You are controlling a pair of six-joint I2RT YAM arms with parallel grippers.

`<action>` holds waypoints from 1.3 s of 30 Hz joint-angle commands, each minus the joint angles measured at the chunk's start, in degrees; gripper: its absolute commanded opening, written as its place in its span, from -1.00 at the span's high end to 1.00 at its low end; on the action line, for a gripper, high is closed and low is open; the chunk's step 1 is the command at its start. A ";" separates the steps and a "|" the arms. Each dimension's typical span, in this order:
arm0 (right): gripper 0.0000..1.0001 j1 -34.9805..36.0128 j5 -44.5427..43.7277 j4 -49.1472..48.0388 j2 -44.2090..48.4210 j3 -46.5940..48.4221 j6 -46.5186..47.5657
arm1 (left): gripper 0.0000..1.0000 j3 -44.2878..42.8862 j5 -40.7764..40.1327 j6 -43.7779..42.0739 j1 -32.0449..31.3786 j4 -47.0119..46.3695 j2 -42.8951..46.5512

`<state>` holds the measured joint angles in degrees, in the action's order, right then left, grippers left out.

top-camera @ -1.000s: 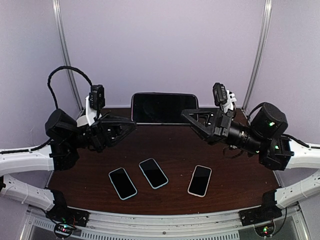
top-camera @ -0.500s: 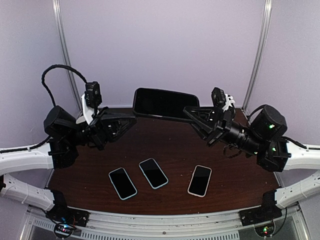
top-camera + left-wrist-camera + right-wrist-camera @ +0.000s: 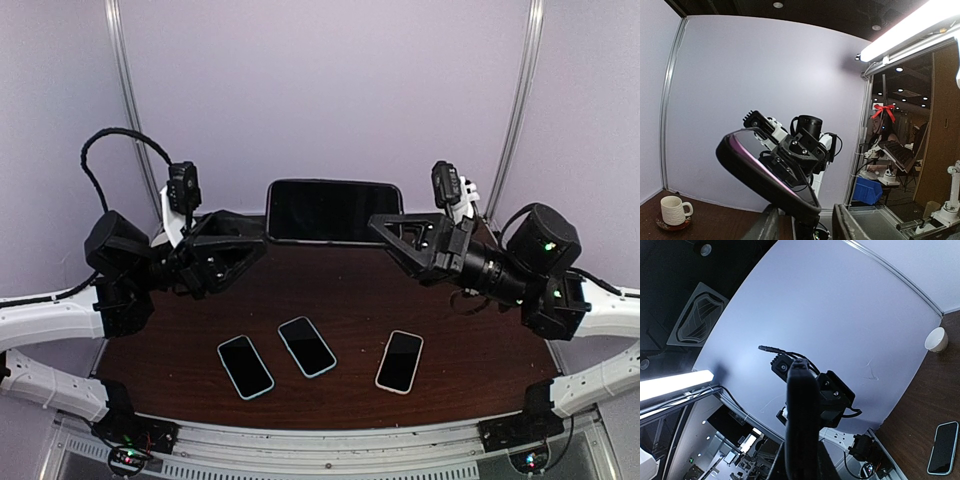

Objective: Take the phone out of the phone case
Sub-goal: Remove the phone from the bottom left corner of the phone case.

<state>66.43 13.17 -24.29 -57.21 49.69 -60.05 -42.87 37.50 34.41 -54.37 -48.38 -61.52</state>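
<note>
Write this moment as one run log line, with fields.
phone: raised between arms | right gripper: shut on phone | left gripper: open beside it | table: three phones

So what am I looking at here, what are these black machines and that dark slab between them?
They are two robot arms bolted at the table's near edge. One picture looks down from above; the other two come from small cameras on each wrist. Between them, in the air, is a large phone in its case. The right claw is shut on its right end. The left claw is at the other end, its fingers apart in the wrist view, but they are closing. Three smaller phones lie on the brown table, and a white mug stands on it.
</note>
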 commanded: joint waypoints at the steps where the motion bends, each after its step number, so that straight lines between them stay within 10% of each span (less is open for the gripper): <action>1: 1.00 -0.29 3.03 -3.02 -0.74 3.03 5.12 | 0.26 -2.31 -0.22 0.75 0.23 -1.11 -0.19; 34: 1.00 -2.59 10.86 -10.92 -4.51 2.95 -14.36 | 0.86 -7.68 -0.77 -4.68 0.96 2.39 -3.75; 39: 1.00 -2.47 8.07 -6.33 -2.19 2.67 -9.68 | 0.49 -6.56 1.37 -2.64 1.06 -0.99 -3.60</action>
<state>63.02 19.09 -32.67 -61.30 51.07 -72.60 -48.86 38.94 31.64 -53.93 -48.60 -64.60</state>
